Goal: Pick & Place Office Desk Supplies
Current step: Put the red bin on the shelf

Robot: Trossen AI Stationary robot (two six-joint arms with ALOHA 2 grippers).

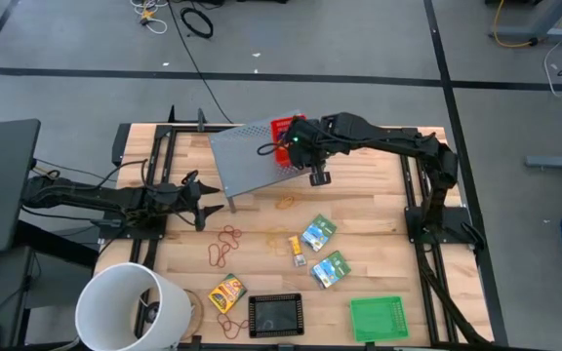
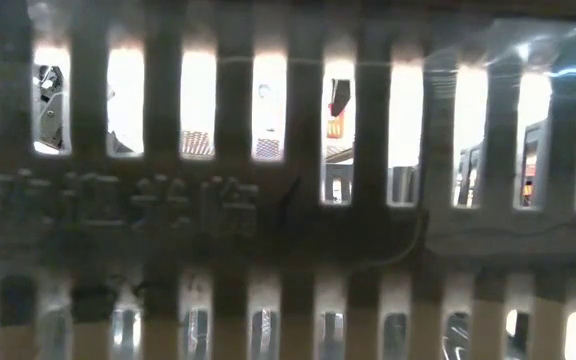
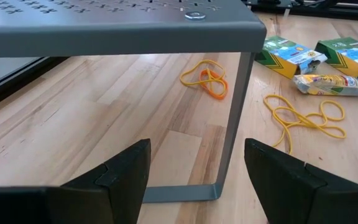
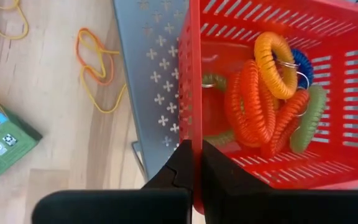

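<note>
Fingers of the right gripper (image 4: 194, 168) pinch the near wall of the red mesh tray (image 4: 353, 99), which sits on the grey perforated riser (image 1: 252, 156) at the table's far side. Coiled coloured rings (image 4: 266, 93) lie inside the tray. The left gripper (image 3: 194, 171), fingers spread wide, hovers beside the riser's leg. Rubber bands (image 3: 207, 78), teal-green packets (image 1: 320, 234), a crayon box (image 1: 227, 292) and black (image 1: 276, 314) and green (image 1: 377, 319) trays lie on the wood.
</note>
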